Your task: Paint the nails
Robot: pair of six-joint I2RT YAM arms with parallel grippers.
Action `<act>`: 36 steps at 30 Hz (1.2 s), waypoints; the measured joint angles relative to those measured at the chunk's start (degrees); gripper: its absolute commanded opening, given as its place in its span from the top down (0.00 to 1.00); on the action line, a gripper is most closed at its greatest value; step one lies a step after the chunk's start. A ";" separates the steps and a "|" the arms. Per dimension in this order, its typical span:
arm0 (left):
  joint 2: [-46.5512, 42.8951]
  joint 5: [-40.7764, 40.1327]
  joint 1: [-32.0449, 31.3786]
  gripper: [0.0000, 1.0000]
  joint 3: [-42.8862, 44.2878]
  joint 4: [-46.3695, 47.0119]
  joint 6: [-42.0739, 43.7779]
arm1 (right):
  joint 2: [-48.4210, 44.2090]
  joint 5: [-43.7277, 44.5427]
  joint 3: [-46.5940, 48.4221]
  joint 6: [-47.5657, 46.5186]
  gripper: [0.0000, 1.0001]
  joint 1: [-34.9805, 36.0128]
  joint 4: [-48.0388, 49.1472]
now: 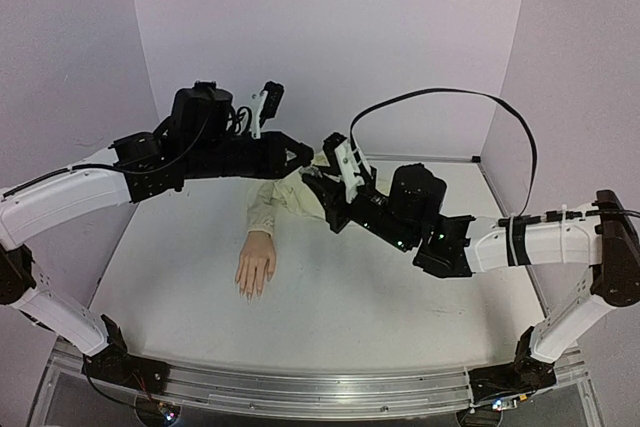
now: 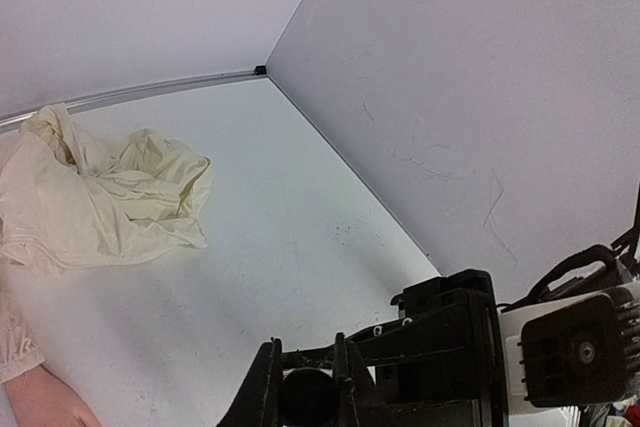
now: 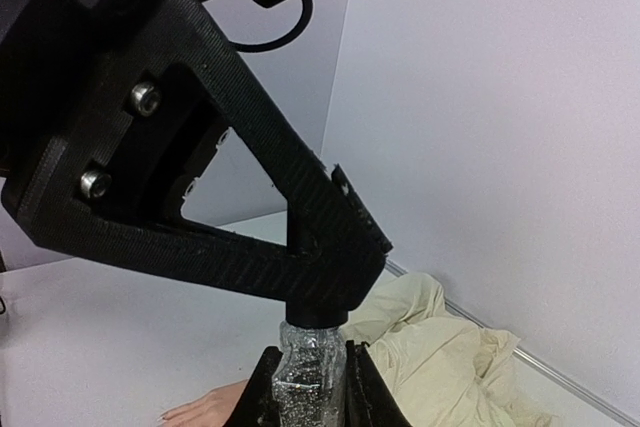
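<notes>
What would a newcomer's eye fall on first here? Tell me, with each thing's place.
First, the two arms meeting in mid-air over the far middle of the table: the right gripper clamps a small glittery polish bottle while the left gripper pinches its black cap. Next, the pale mannequin hand lying flat below them, its cream sleeve bunched behind it.
</notes>
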 measured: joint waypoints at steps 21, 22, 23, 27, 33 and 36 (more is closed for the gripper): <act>-6.43 44.04 1.38 1.00 -3.45 7.89 22.49 | -3.02 -62.03 1.33 35.08 1.00 -8.11 10.25; -6.19 46.97 1.09 1.00 -3.28 8.57 23.41 | -2.56 -64.67 1.66 37.86 1.00 -7.72 12.28; -5.79 49.53 0.87 1.00 -3.04 9.03 24.11 | -2.23 -66.16 1.77 39.45 1.00 -7.48 13.42; -4.28 55.49 0.83 1.00 -2.97 9.90 26.10 | -0.90 -70.73 1.84 44.15 1.00 -7.26 16.50; -4.85 53.68 0.87 0.66 -3.04 8.46 28.06 | -0.74 -69.90 0.76 44.30 1.00 -7.37 18.03; -6.71 47.80 0.57 0.43 -4.44 5.84 28.44 | -1.49 -65.83 -1.29 41.46 1.00 -8.26 18.84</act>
